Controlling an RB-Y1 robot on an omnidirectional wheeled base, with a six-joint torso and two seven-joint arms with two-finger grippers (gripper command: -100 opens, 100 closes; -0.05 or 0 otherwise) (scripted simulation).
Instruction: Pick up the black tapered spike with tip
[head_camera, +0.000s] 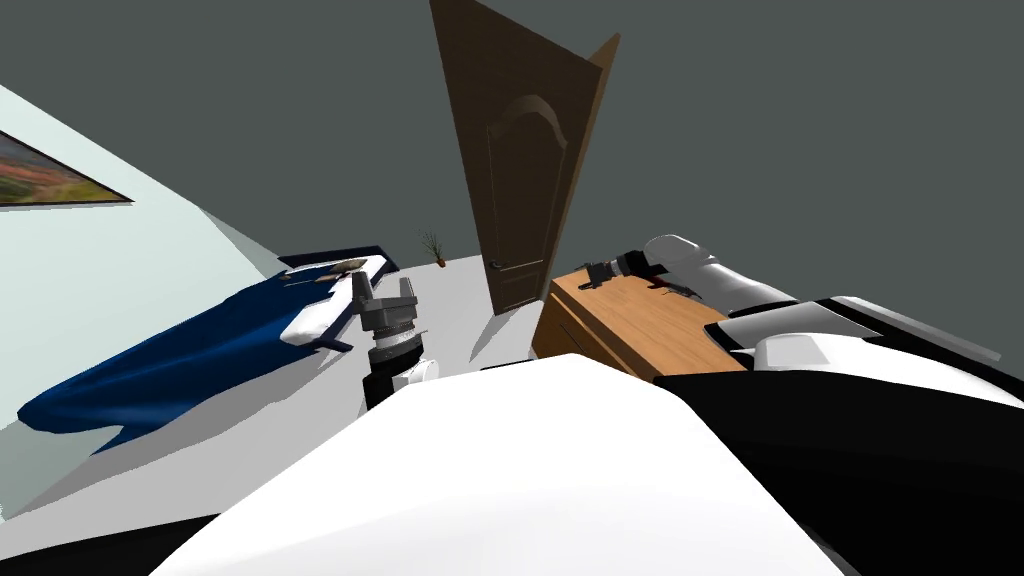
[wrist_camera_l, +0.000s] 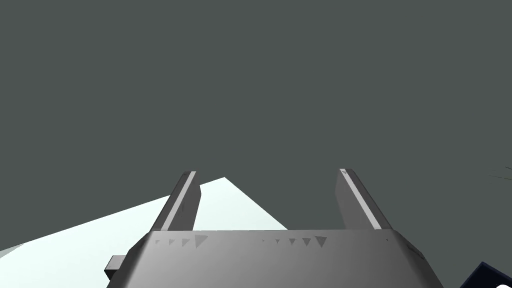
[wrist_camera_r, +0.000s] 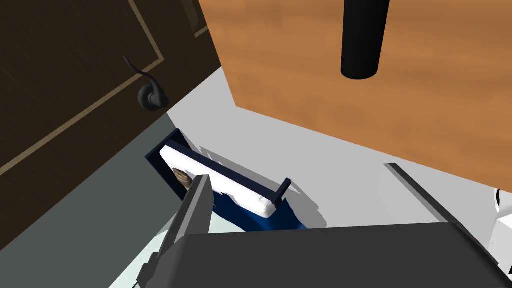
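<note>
My right gripper (wrist_camera_r: 297, 172) hangs at the edge of the wooden table (wrist_camera_r: 300, 60), its fingers spread wide with nothing between them. The black tapered spike (wrist_camera_r: 364, 45) lies on that table top, ahead of the fingers and clear of them. My left gripper (wrist_camera_l: 267, 172) is raised, the blue-covered bed (head_camera: 200, 350) beyond it in the head view, its fingers also wide and empty

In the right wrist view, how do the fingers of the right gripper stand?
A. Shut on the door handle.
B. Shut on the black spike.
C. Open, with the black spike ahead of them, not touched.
C: the right gripper has its two fingers wide apart with nothing between them, and the black spike is ahead of them on the wooden cabinet top.
</note>
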